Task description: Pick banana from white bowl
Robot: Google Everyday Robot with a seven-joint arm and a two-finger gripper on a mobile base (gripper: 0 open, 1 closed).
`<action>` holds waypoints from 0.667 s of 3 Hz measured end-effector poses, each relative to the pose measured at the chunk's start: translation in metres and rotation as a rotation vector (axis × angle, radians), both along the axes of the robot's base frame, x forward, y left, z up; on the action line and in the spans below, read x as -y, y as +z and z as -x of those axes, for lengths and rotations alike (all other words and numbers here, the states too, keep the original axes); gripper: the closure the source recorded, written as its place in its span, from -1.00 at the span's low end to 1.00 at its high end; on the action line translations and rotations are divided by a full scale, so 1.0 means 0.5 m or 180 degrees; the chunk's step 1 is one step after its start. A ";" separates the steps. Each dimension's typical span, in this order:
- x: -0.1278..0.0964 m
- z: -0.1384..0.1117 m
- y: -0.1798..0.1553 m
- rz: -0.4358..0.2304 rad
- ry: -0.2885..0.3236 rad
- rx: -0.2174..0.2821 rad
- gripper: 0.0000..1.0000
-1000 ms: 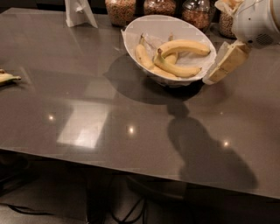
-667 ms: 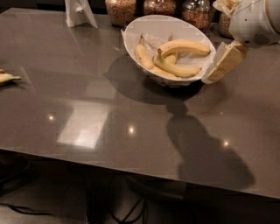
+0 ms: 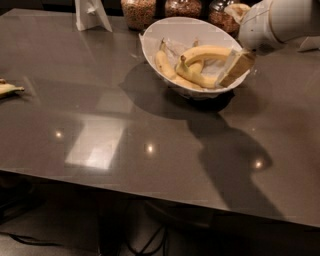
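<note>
The white bowl (image 3: 150,47) with a crumpled paper liner stands at the back right of the dark table. It holds four yellow bananas. The long arched banana (image 3: 210,51) lies across the top, with a shorter one (image 3: 164,64) at the left and another (image 3: 196,78) below. My gripper (image 3: 235,67) hangs from the white arm (image 3: 275,20) at the right. It reaches over the bowl's right rim and sits just at the right end of the long banana. Whether it touches the banana does not show.
Glass jars of grain (image 3: 137,12) stand in a row behind the bowl. A white stand (image 3: 92,14) is at the back left. A small greenish banana piece (image 3: 7,89) lies at the table's left edge. The table's front edge runs along the bottom.
My gripper has moved left from beside the bowl to over its right rim, close to the long banana. The bananas and the bowl have not moved.
</note>
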State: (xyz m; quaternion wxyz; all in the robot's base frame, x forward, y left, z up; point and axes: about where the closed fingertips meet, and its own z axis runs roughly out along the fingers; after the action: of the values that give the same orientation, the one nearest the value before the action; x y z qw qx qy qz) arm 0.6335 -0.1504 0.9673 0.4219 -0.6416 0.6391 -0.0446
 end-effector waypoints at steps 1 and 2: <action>-0.005 -0.077 -0.041 0.0020 0.0003 0.0058 -0.68; -0.002 -0.133 -0.068 0.0061 -0.0027 0.0102 -0.23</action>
State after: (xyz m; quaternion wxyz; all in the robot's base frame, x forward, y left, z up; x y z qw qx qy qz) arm 0.6999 -0.1497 0.9334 0.4258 -0.6421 0.6345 -0.0627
